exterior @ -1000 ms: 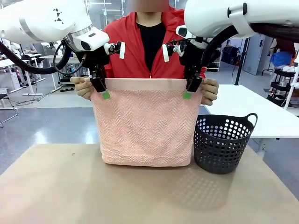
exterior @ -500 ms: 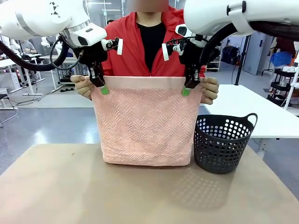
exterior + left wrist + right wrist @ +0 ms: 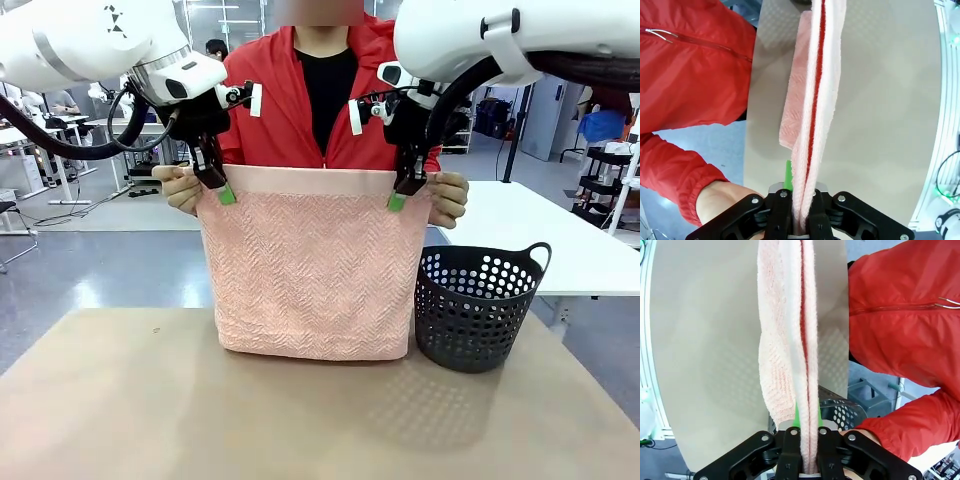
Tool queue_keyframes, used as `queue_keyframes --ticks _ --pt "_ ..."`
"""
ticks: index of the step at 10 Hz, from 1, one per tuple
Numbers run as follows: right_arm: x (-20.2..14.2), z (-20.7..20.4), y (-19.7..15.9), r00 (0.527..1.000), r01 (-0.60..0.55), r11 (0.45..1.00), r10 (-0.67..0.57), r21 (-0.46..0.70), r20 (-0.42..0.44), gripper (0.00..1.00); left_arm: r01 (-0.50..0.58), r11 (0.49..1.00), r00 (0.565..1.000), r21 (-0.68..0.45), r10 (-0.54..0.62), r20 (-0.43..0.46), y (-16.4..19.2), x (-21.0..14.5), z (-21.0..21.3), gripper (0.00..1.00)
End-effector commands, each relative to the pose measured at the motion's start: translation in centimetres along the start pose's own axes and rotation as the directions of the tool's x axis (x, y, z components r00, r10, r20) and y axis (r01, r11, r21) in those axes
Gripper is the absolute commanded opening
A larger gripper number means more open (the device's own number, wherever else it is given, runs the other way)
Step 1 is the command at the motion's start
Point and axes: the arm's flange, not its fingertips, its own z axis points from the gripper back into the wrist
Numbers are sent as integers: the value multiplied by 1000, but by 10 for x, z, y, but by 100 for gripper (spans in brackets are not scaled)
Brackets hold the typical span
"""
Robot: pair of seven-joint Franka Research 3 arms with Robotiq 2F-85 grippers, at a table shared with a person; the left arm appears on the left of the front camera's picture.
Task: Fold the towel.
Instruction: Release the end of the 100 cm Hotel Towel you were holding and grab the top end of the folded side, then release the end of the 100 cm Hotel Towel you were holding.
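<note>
The right gripper has crept slightly downward since a second ago, and the left gripper (image 3: 220, 185) has drawn its jaws together on the cloth. Now the left and the right gripper (image 3: 403, 190) are each pinching the smooth top band of the salmon-pink terry towel with the herringbone weave (image 3: 310, 265), jaws closed tight on doubled layers, as both wrist views are showing. The towel is hanging upright between the arms above the beige table (image 3: 120, 400), its lower edge seemingly touching the tabletop. The person in the red jacket is holding the upper corners just outside the jaws, one hand (image 3: 178, 188) beside the left gripper, the other hand (image 3: 450, 196) beside the right.

Trouble is likely if the arms pull away while those hands are gripping: thick terry could be dragged out of such narrow pinches. Uneven travel of the two arms would be skewing the fold. The cloth's edge is also hanging just beside the dark grey perforated plastic basket (image 3: 475, 310), so a sideways swing could be nudging or tipping it.

That basket is standing upright on the table, and nothing is showing inside it or above its rim.
</note>
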Motion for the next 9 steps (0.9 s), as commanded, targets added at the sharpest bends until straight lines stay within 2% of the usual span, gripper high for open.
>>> queue_keyframes --ticks 1,9 --pt "2 3 2 1000 -6 1000 6 -8 -6 0 3 1000 1000 12 -3 -9 0 2 2 0" --pt "2 3 2 1000 -6 1000 6 -8 -6 0 3 1000 1000 12 -3 -9 0 2 2 0"
